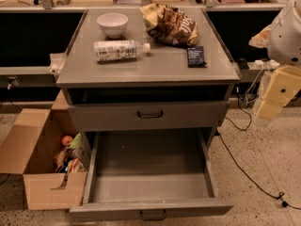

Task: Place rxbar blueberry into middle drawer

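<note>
**Gripper off to the side, bar on the cabinet top, drawer open**

The gripper (273,98) hangs at the right edge of the view, beyond the cabinet's right side and apart from everything on it. It holds nothing that can be seen, and it is spread fully open.

Left of the gripper and somewhat higher in the view, the rxbar blueberry (195,56) lies flat on the grey cabinet top (155,69), near its right front corner. Just behind the bar, further from the gripper, sits a crumpled brown-and-cream chip bag (170,26). Further left, a clear plastic bottle (118,50) lies on its side with its white cap toward the gripper. Behind it a white bowl (112,24) stands upright.

Down and to the left of the gripper, the middle drawer (150,175) is pulled fully out, its deep tray bare. Above it, the upper drawer front (149,114) with a black handle is closed.

Farthest from the gripper, on the floor at the cabinet's left side, an open cardboard box (40,173) holds mixed items. A black cable (249,173) runs across the floor below the gripper.
</note>
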Controlling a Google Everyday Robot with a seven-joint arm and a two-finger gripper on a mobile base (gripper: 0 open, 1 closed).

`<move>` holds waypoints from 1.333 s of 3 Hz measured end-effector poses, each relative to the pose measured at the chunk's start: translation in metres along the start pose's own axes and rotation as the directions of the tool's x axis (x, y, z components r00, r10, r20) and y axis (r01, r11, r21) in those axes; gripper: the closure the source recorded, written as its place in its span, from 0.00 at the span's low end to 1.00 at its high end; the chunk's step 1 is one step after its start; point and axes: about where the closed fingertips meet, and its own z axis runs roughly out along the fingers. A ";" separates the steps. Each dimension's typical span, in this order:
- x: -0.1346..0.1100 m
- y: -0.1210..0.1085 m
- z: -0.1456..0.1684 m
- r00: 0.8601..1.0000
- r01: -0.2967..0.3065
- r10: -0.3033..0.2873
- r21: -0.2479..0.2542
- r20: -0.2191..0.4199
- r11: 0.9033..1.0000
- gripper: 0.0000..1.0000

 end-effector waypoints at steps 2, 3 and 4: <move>-0.007 -0.026 0.010 0.997 -0.069 0.069 0.032 0.017 0.997 0.00; -0.025 -0.079 0.037 0.973 -0.208 0.201 0.050 0.116 0.977 0.00; -0.043 -0.133 0.078 0.903 -0.371 0.361 0.002 0.232 0.929 0.00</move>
